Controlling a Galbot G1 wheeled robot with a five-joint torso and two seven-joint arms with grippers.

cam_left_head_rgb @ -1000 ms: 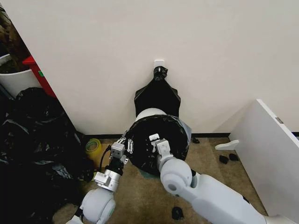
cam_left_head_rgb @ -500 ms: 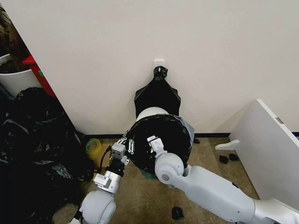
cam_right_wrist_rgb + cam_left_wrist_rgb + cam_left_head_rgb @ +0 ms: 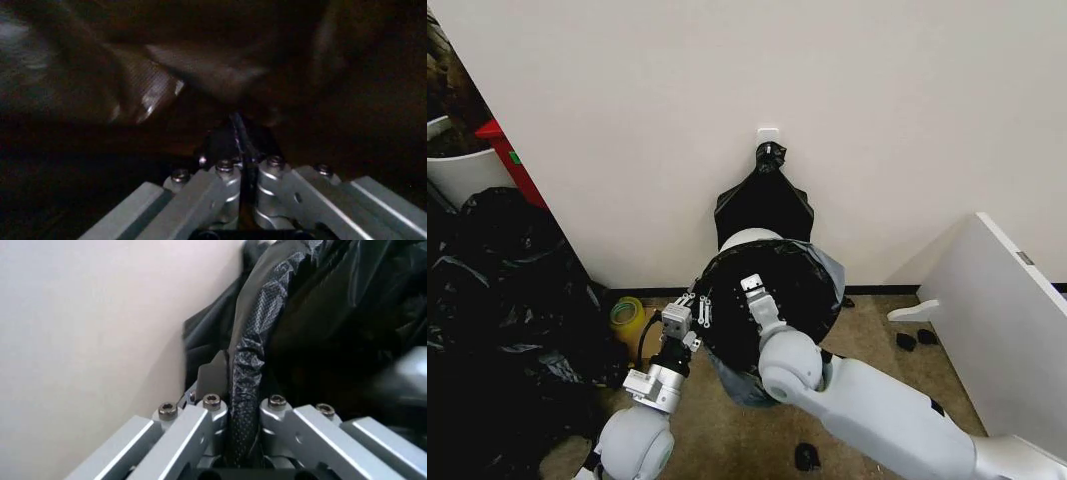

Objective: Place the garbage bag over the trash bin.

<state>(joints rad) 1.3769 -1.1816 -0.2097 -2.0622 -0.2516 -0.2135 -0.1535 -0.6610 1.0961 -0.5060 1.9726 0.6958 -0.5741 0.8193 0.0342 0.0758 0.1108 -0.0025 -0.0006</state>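
The trash bin [image 3: 748,240] stands against the wall, with a cream-white arc of it showing at the top. The black garbage bag [image 3: 799,290] is stretched across the bin's mouth, and a loose grey fold hangs below it. My left gripper [image 3: 699,311] is at the bag's left edge, shut on a twisted strip of the film [image 3: 244,390]. My right gripper [image 3: 752,290] reaches into the dark middle of the bag. In the right wrist view it [image 3: 243,157] is shut on a thin fold of the film.
A flat black bundle [image 3: 765,206] hangs from a wall hook above the bin. A heap of black sacks [image 3: 497,300] and a white tub [image 3: 462,170] fill the left. A yellow roll [image 3: 627,314] lies on the carpet. A white board [image 3: 1007,330] leans at the right.
My right arm has swung left and lifted its gripper a little inside the bag. The bag's mouth has spread wider to the right, and a fold now hangs lower at the front.
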